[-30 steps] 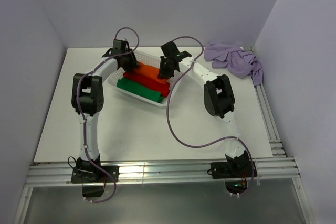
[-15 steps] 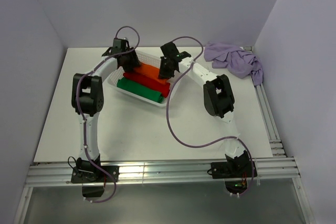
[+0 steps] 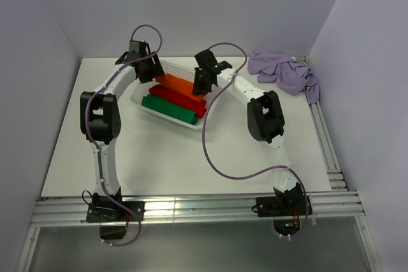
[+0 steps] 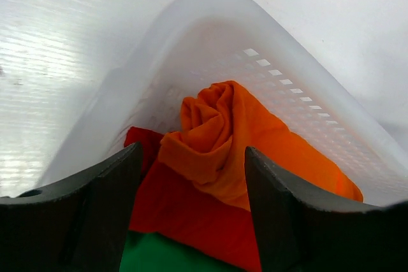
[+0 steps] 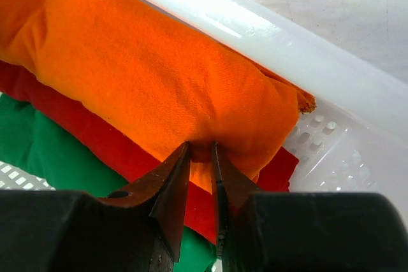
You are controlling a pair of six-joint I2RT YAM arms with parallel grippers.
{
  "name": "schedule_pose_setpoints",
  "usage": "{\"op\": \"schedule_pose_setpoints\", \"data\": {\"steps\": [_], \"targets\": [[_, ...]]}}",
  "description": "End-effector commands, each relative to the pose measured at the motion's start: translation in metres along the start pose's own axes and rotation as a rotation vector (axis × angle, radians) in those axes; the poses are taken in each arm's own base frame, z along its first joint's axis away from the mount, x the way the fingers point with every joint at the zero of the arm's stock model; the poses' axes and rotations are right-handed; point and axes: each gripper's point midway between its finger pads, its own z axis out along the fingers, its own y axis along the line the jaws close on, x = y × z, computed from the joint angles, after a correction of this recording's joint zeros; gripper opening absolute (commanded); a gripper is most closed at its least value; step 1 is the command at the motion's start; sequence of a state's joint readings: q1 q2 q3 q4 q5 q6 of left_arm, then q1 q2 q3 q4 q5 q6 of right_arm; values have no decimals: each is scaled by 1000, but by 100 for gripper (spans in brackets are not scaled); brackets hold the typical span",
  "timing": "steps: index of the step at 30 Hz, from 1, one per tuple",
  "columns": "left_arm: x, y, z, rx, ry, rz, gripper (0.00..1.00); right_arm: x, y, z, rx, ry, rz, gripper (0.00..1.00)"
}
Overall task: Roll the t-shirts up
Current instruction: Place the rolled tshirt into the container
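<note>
- No text, label, brand, number or sign can be read in any of the three views.
- Upper middle of the top view: the orange t-shirt and the white basket show plain surfaces with no legible print; the same holds in both wrist views.
- Upper right of the top view: the lilac t-shirt is plain too.

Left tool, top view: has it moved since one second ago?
Yes. The left tool has shifted left and toward the far wall, measured against the white basket, which has not moved.
</note>
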State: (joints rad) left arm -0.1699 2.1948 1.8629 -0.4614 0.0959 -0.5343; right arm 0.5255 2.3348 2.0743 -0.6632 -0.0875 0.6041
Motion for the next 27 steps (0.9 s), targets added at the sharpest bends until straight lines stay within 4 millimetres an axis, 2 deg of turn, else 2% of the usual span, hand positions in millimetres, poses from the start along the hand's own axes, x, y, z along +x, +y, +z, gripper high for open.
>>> {"op": "schedule_pose_setpoints", "data": {"steps": [1, 6, 9, 14, 18, 20, 27], "targets": [[-45, -10, -44, -4, -118, 31, 70, -7, 2, -5, 16, -19, -27, 27], [-47, -24, -56, 55, -117, 19, 60, -7, 5, -6, 7, -20, -27, 27], [-34, -39, -57, 119, -85, 26, 56, -10, 8, -10, -6, -30, -24, 28], [-2, -72, -45, 183, -30, 80, 54, -19, 17, -17, -35, -50, -18, 28], [11, -74, -37, 193, 3, 84, 52, -29, 30, -29, -83, -88, -9, 27], [12, -73, -37, 194, 7, 89, 52, -38, 40, -39, -116, -113, -6, 28], [14, -71, -35, 198, 20, 96, 51, -48, 58, -53, -184, -140, 4, 28]]}}
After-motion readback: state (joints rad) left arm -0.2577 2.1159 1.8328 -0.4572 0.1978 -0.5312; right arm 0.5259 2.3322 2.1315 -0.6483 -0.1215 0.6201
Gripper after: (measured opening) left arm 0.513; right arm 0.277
